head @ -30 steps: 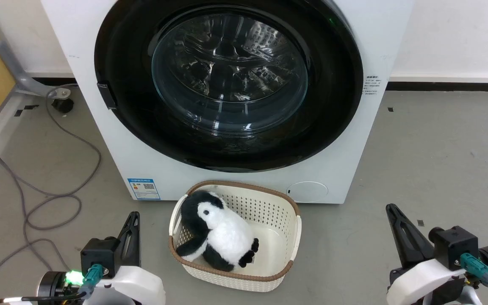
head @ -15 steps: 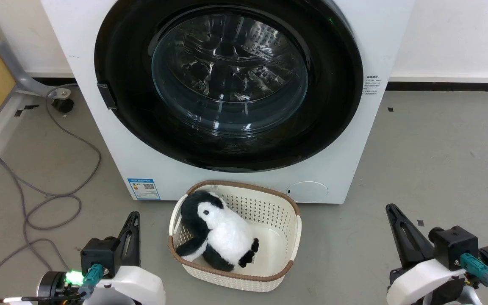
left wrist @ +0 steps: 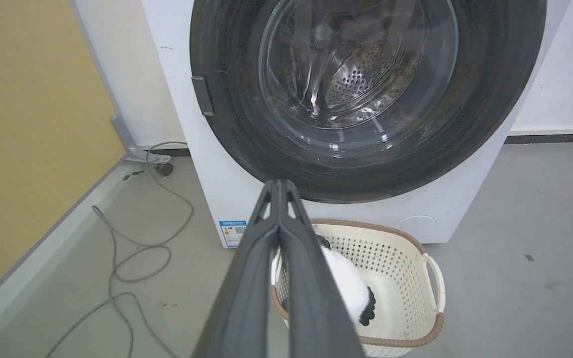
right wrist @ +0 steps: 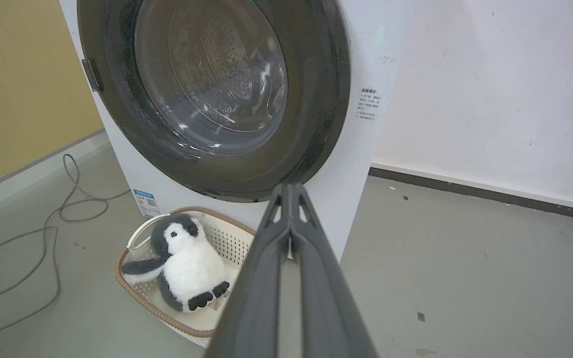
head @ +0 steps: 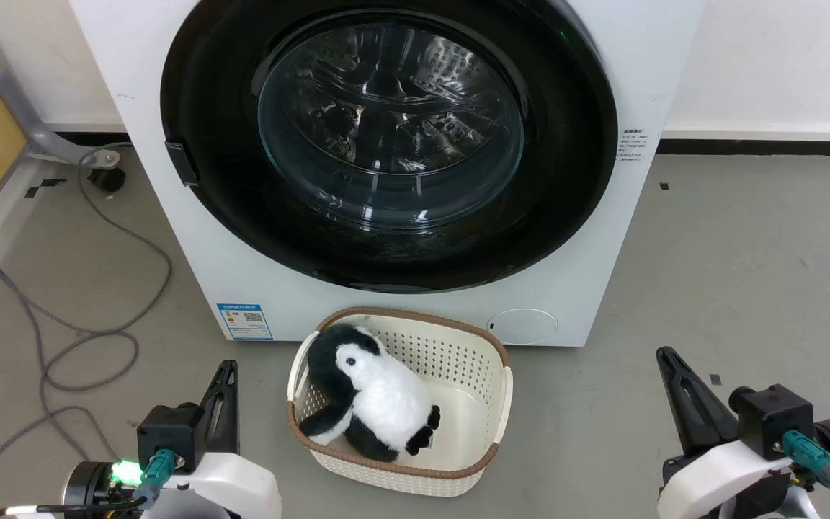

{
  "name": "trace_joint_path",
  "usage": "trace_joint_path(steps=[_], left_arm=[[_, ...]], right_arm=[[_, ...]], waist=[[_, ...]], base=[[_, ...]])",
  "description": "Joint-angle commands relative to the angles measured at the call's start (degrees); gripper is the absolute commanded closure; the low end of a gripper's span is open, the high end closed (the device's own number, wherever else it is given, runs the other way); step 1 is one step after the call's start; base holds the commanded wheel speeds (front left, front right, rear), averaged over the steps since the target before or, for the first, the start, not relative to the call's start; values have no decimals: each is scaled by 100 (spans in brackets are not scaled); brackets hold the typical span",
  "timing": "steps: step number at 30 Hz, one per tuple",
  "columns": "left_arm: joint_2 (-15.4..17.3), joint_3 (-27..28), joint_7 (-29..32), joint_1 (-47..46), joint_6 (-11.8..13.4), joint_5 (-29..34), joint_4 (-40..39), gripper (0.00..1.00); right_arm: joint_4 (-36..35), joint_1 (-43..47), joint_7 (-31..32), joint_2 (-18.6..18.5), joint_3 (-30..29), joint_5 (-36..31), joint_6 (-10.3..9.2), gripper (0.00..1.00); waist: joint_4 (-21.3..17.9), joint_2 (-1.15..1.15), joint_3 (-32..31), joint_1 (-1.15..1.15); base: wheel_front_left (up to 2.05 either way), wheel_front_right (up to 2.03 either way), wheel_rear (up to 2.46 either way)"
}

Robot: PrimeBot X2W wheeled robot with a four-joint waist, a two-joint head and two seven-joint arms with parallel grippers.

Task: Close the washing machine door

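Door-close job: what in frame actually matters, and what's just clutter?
Job:
- washing machine door, looks flush with the machine
- left hand and right hand, both shut, clear of the door

Lying about:
- basket on the floor before the machine
- plush penguin in the basket
- grey cable on the floor

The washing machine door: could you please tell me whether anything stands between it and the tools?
Only the basket holding a penguin toy, on the floor below the door; higher up, nothing visible.
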Motion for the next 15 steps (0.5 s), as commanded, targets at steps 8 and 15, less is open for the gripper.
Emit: trace_joint_path(steps=[8, 15], left_arm=[[-1, -2, 2, -88, -25, 17, -20, 100], [-1, -2, 2, -88, -25, 17, -20, 100]], right_arm=[[-27, 54, 3, 28, 2, -44, -5, 100], [-27, 54, 3, 28, 2, -44, -5, 100]], waist=[[0, 0, 0, 0], [0, 0, 0, 0]], base=[[0, 0, 0], [0, 0, 0]])
